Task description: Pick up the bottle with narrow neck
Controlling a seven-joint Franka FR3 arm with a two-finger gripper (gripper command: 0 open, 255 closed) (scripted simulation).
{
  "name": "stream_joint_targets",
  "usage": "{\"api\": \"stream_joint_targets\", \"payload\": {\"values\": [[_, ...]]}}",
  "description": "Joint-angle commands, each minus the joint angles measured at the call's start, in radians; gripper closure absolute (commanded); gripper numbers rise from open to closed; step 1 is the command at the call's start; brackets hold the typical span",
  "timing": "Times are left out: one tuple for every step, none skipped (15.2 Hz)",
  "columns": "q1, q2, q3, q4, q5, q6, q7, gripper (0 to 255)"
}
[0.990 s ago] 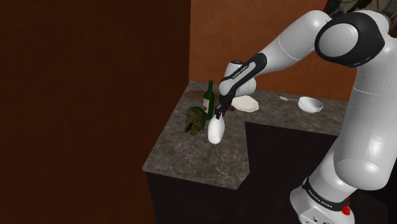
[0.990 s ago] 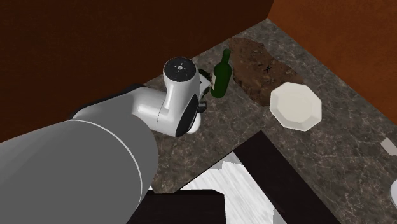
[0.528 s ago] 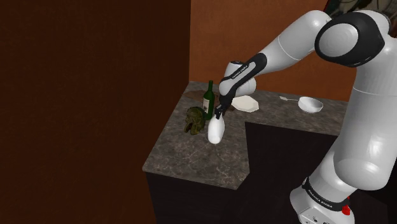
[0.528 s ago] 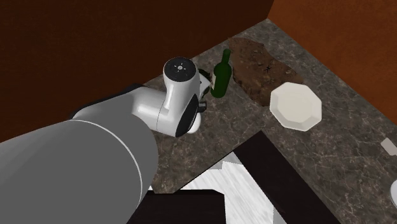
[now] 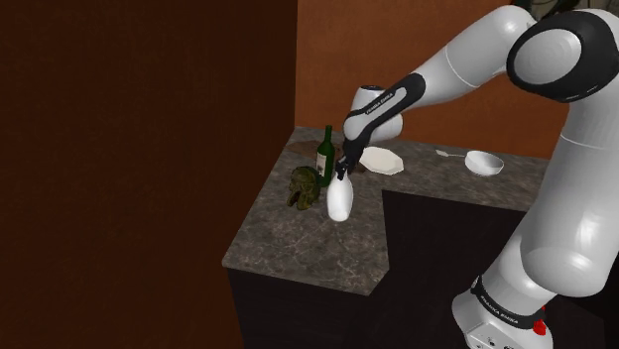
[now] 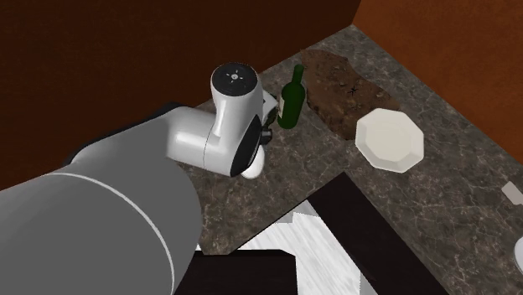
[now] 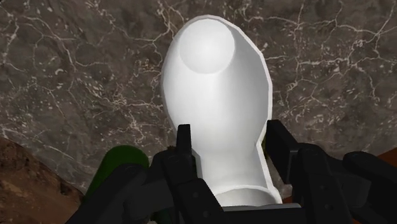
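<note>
A white bottle with a narrow neck [image 5: 339, 201] hangs upright from my gripper [image 5: 342, 175], which is shut on its neck. Its round base is close over the dark marble counter [image 5: 288, 238], and I cannot tell whether it touches. In the wrist view the black fingers [image 7: 184, 153] clasp the white neck [image 7: 229, 137] from both sides, with my gripper [image 7: 232, 159] around it. In the second exterior view the white hand covers most of the bottle [image 6: 251, 167].
A green wine bottle [image 5: 323, 154] [image 6: 292, 99] stands just behind the gripper. A dark green lump [image 5: 303, 186] lies beside it. Further along the counter are a white octagonal plate [image 6: 390, 140], a brown mat [image 6: 335, 88], a white bowl [image 5: 484, 163] and a spoon [image 5: 451, 154].
The arm has risen a little, taking the white bottle slightly upward with it. The grip has stayed the same.
</note>
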State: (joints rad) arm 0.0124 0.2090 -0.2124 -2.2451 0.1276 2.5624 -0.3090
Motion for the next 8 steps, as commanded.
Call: {"api": "stream_joint_targets", "payload": {"values": [[0.002, -0.023, -0.005, 0.005, -0.011, -0.027, 0.008, 255], [0.003, -0.033, -0.006, 0.008, -0.016, -0.039, 0.011, 255], [0.004, -0.042, -0.008, 0.011, -0.021, -0.051, 0.015, 255], [0.005, -0.052, -0.009, 0.014, -0.026, -0.064, 0.019, 255], [0.006, -0.062, -0.01, 0.017, -0.031, -0.076, 0.022, 255], [0.006, -0.071, -0.011, 0.02, -0.035, -0.089, 0.025, 255], [0.007, -0.08, -0.012, 0.024, -0.039, -0.101, 0.029, 255], [0.008, -0.089, -0.013, 0.028, -0.043, -0.114, 0.032, 255]]}}
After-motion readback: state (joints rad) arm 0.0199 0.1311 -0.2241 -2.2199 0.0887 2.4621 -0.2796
